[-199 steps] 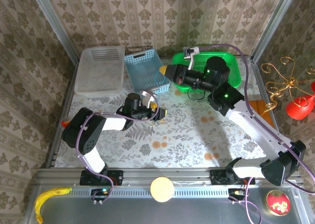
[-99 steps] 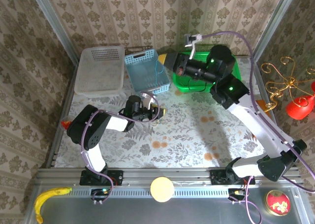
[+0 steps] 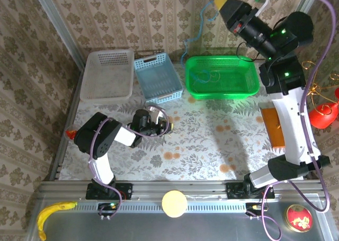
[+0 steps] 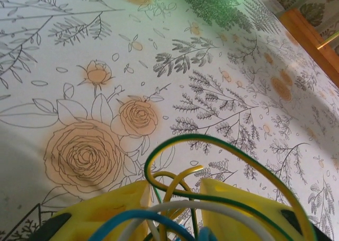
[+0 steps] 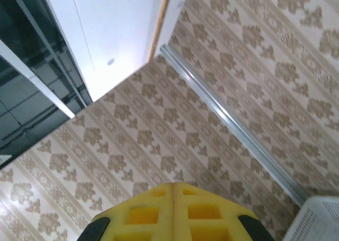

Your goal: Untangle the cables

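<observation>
A small tangle of cables (image 3: 165, 125) lies on the flowered tablecloth left of centre. My left gripper (image 3: 161, 125) is down on it. In the left wrist view its yellow fingers (image 4: 111, 204) have closed in around the bundle. A green-and-yellow cable (image 4: 212, 140), a yellow one (image 4: 183, 176), a white one (image 4: 180, 205) and a blue one (image 4: 132, 216) pass between and over them. My right gripper (image 3: 218, 1) is raised high at the back, jaws pressed flat together (image 5: 173, 185). A thin blue cable (image 3: 199, 25) hangs from its tip toward the baskets.
Three baskets stand along the back: white (image 3: 106, 74), blue (image 3: 158, 77) and green (image 3: 255, 77), the green one holding a thin cord (image 3: 205, 77). An orange board (image 3: 273, 127) lies at the right edge. A banana (image 3: 53, 212) and a round disc (image 3: 174, 203) rest on the front rail.
My right arm has swung up from over the baskets to high at the back, lifting the blue cable. My left gripper's fingers have closed in on the bundle.
</observation>
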Action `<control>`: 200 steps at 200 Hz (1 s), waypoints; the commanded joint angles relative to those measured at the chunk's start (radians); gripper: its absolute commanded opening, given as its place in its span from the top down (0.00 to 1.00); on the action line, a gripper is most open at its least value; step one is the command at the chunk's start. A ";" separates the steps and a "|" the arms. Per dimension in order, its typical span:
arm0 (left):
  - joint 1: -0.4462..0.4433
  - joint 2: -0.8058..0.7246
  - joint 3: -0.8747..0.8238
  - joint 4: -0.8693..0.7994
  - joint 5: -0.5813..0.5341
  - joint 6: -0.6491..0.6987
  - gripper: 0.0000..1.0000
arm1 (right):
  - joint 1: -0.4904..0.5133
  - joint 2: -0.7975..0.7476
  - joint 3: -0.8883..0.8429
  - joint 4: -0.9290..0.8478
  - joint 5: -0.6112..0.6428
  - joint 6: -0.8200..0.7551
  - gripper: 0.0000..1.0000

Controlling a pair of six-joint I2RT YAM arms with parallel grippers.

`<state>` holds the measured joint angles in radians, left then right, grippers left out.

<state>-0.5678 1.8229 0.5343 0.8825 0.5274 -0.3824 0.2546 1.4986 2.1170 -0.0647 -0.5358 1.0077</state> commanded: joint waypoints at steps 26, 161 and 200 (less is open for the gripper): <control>0.008 -0.005 -0.017 0.060 0.013 -0.035 0.60 | -0.015 0.069 0.116 -0.068 -0.061 0.032 1.00; 0.057 -0.334 0.038 -0.208 -0.034 -0.110 0.00 | -0.003 0.077 -0.110 0.054 -0.035 0.010 1.00; 0.127 -0.430 0.061 -0.373 -0.182 -0.151 0.00 | 0.010 0.172 -0.042 0.072 -0.047 0.008 1.00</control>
<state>-0.4797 1.4509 0.5587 0.6434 0.4557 -0.4953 0.2535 1.6073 2.0167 -0.0456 -0.5617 1.0065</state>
